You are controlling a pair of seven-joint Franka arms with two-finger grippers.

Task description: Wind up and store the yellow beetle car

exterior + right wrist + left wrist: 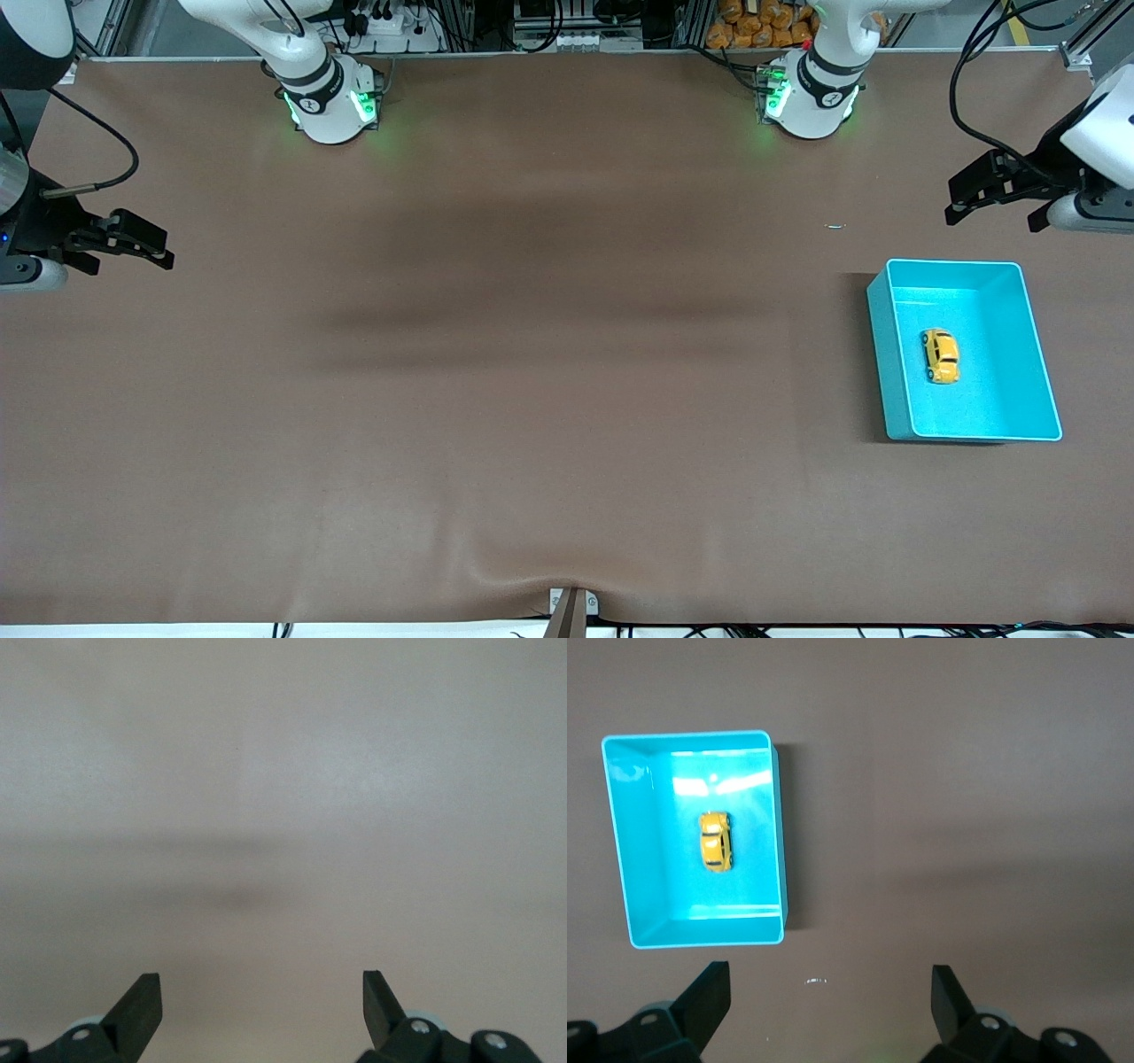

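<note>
The yellow beetle car (940, 355) lies on its wheels on the floor of the turquoise bin (881, 354), at the left arm's end of the table. In the left wrist view the car (716, 842) sits in the middle of the bin (780, 842). My left gripper (992, 215) hangs open and empty over bare table beside the bin; it (830, 979) touches nothing. At the right arm's end of the table, my right gripper (131, 263) waits open and empty, and the right wrist view shows it (261, 988) over bare table only.
A tiny shiny scrap (835, 226) lies on the brown table cover, farther from the front camera than the bin; it (816, 980) shows between the left fingers. The cover wrinkles near a clamp (571, 611) at the front edge.
</note>
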